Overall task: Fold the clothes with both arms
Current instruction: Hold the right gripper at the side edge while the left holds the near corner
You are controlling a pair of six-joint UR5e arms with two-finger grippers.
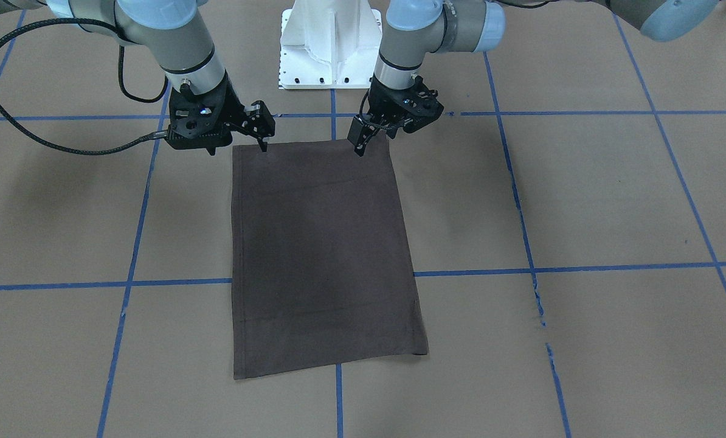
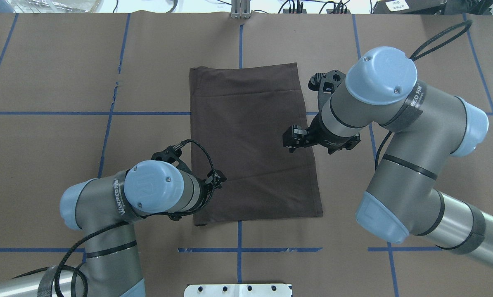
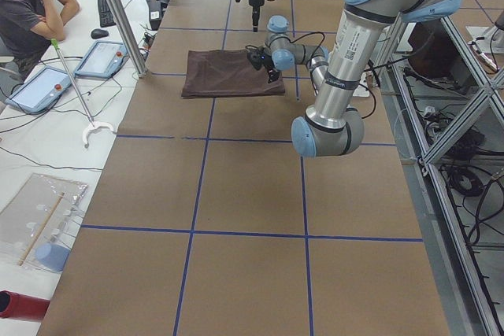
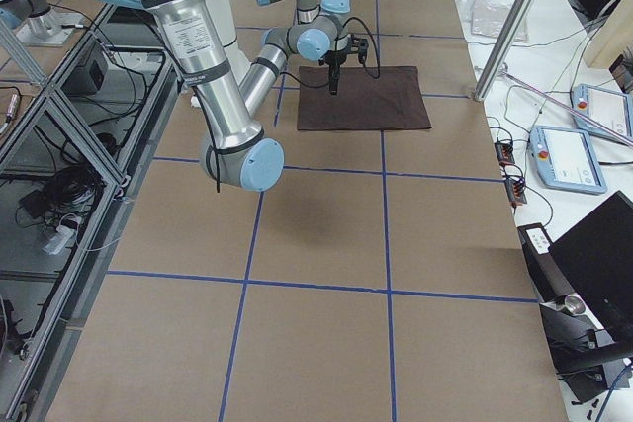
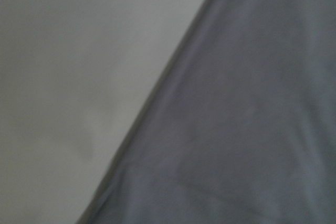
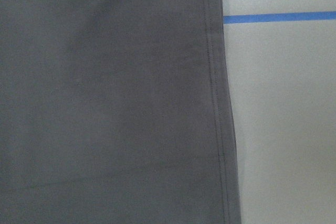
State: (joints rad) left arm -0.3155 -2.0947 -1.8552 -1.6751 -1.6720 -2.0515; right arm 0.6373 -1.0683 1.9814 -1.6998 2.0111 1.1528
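The right tool [image 1: 264, 145] and the left tool [image 1: 359, 146] hang above the T-shirt's [image 1: 320, 255] robot-side edge, 1 near each corner. Each appears wide open, gripping nothing. The T-shirt lies flat on the table [image 1: 582, 201], folded into a rectangle across a blue tape line [image 1: 174, 283]. The white pedestal [image 1: 331, 48] stands behind both tools.

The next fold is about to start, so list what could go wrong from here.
1. The left end effector and the right end effector hang at the edge of the folded T-shirt nearest the robot's base. A pinch there may catch only the top layer and pull the stack apart.
2. The T-shirt lies skewed to the blue tape lines, with its far edge slanted, so the next fold could come out uneven.
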